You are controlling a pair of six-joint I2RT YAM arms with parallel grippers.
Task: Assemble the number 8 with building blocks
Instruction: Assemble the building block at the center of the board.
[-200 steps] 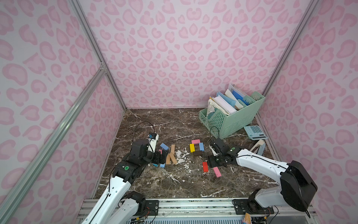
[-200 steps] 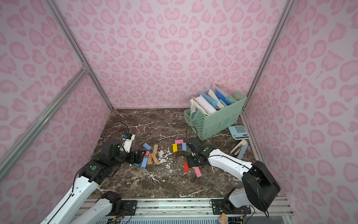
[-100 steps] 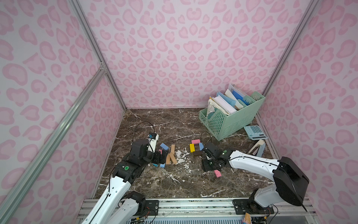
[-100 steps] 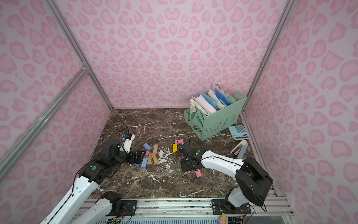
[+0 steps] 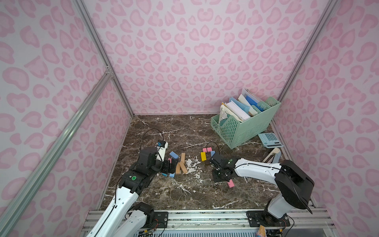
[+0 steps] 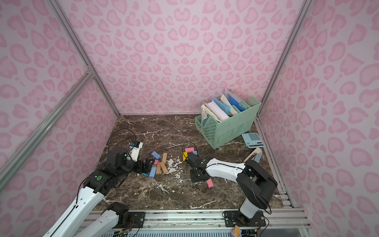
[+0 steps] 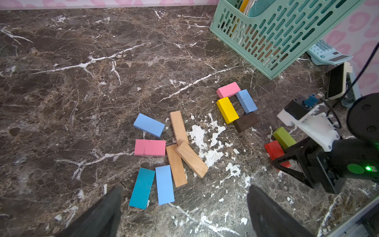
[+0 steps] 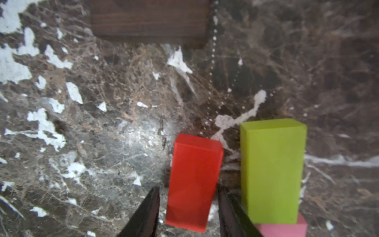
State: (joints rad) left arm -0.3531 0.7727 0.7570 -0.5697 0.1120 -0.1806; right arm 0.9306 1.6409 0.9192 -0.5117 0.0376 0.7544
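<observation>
- Left hand (image 7: pixel 184 195) gapes wide above the brown marble tabletop (image 7: pixel 82 102).
- Right hand (image 8: pixel 187 187) straddles the small matte red rectangular brick (image 8: pixel 194 164); clenched or not, cannot tell.

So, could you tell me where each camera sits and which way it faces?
Top views: high in front, looking down at table and back wall; left arm, right arm show.
Left wrist: low, facing across the blocks; open left gripper shows.
Right wrist: close, looking down; right gripper flanks red block.
Shared: red block, in both wrist views.
</observation>
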